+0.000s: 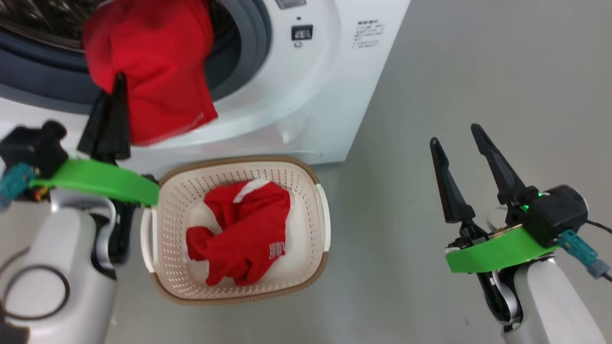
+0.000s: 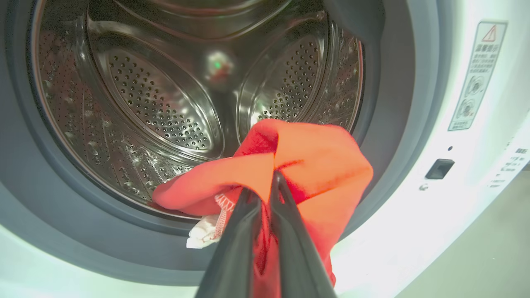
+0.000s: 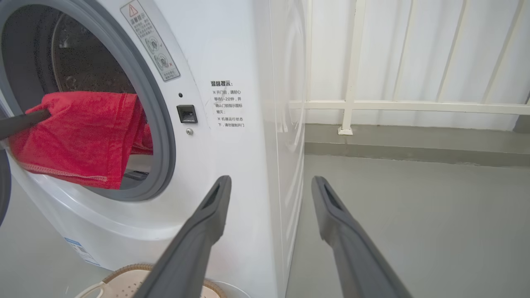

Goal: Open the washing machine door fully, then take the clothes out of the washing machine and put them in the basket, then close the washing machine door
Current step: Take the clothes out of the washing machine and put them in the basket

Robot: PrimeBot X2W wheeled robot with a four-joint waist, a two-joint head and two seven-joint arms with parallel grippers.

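Red garment (image 1: 158, 57) gripped in left claw (image 1: 119, 77), second red garment (image 1: 244, 229) in one basket (image 1: 313, 174), right claw (image 1: 455, 134) wide

Long, dark, tapered fingers were seen on the right gripper (image 1: 455, 134), and the same matte black pair on the left gripper (image 1: 119, 79). Each wrist was wrapped by a bright green band (image 1: 497, 252). A black camera block (image 1: 562, 212) was mounted at the right wrist, with a small green light (image 1: 540, 194) lit on it. Teal connectors (image 1: 581, 251) were plugged in at both wrists, and a thin black cable (image 1: 600, 225) was seen beside the right one. The forearms (image 1: 57, 267) were shelled in pale grey-white with black seams, and a dark cable loop (image 1: 33, 292) was noted on the left one.
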